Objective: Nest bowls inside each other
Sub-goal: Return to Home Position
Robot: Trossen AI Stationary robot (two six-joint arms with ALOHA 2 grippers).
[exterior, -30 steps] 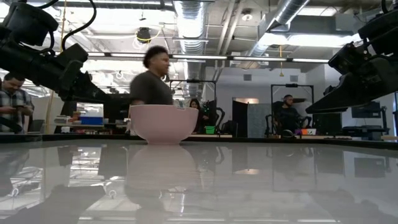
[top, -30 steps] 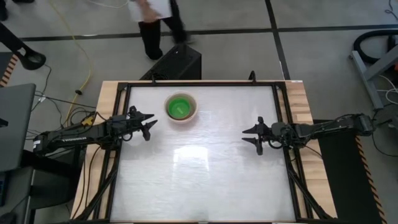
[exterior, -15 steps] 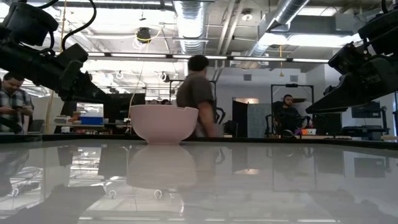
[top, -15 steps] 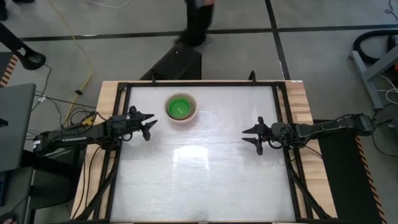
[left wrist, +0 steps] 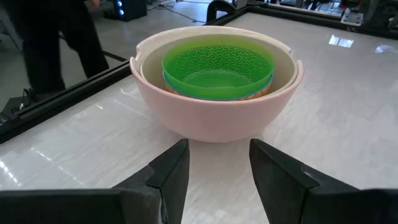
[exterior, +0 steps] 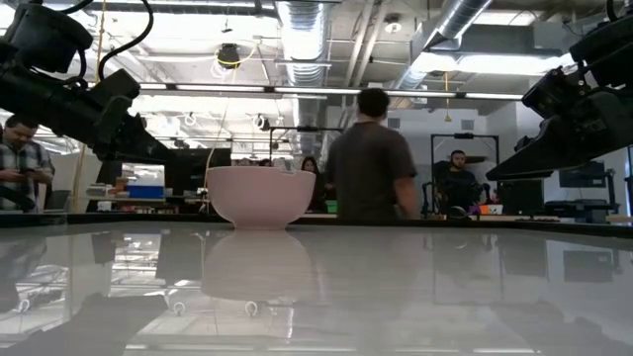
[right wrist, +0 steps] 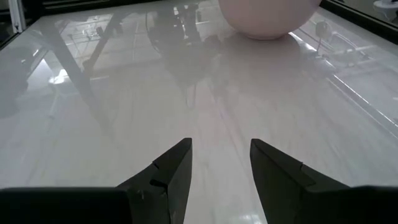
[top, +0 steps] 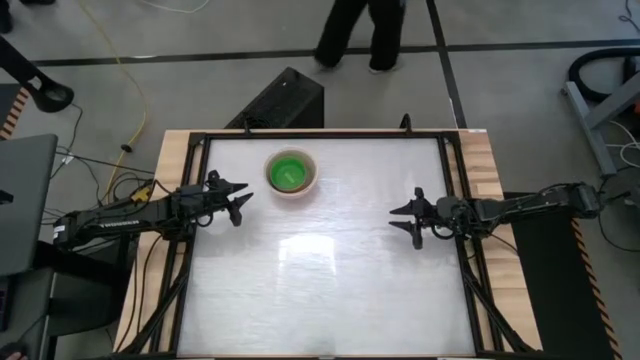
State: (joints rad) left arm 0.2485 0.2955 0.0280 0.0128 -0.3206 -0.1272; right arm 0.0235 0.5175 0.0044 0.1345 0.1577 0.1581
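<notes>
The bowls stand as one nested stack (top: 291,175) on their base at the table's far middle. The pale pink-cream bowl (left wrist: 214,112) is outermost, a grey-beige bowl's rim (left wrist: 283,59) shows inside it, and the bright green bowl (left wrist: 217,68) sits innermost, with a thin blue edge showing under it. My left gripper (top: 238,200) hovers open at the table's left, just short of the stack, its fingers (left wrist: 171,174) empty. At the table's right, my right gripper (top: 410,220) hovers open, apart from the stack (right wrist: 267,15).
A black frame (top: 320,133) runs around the white tabletop. Open tabletop lies between the two grippers and toward the near edge. A person (exterior: 371,158) walks past behind the table's far edge; others sit farther back in the room.
Both arms and the bowl stack have kept still. The person behind the table has walked from left to right along the far edge.
</notes>
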